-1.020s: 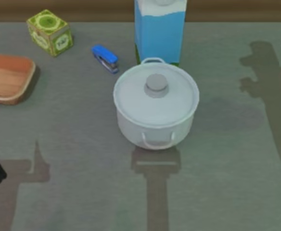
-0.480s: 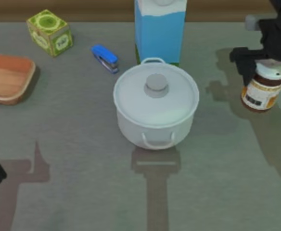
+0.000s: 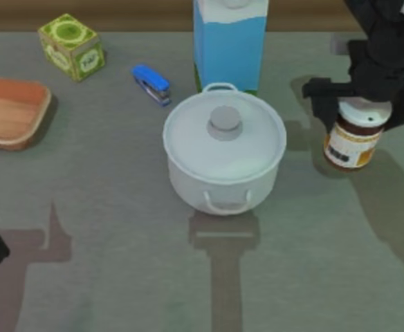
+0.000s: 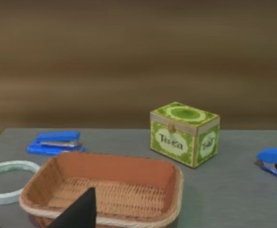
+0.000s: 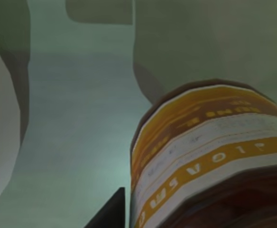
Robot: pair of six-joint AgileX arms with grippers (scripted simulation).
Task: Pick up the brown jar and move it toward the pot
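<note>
The right gripper [image 3: 360, 104] is clamped on the brown jar [image 3: 351, 138] — near the pot [image 3: 224, 155], apart; the left gripper's jaws cannot be told.

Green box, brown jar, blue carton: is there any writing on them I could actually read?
"Tea" on the green box, front face; its side-face word is too blurred.
Brown jar, held by the right claw: barcode and orange lettering, unreadable.
Blue carton: no text visible.

Top cam looks down on counter [image 3: 105, 207] at a slant; left wrist cam low, level, shares tea box [image 4: 184, 133] with it; right wrist cam close on jar [image 5: 209, 156].
</note>
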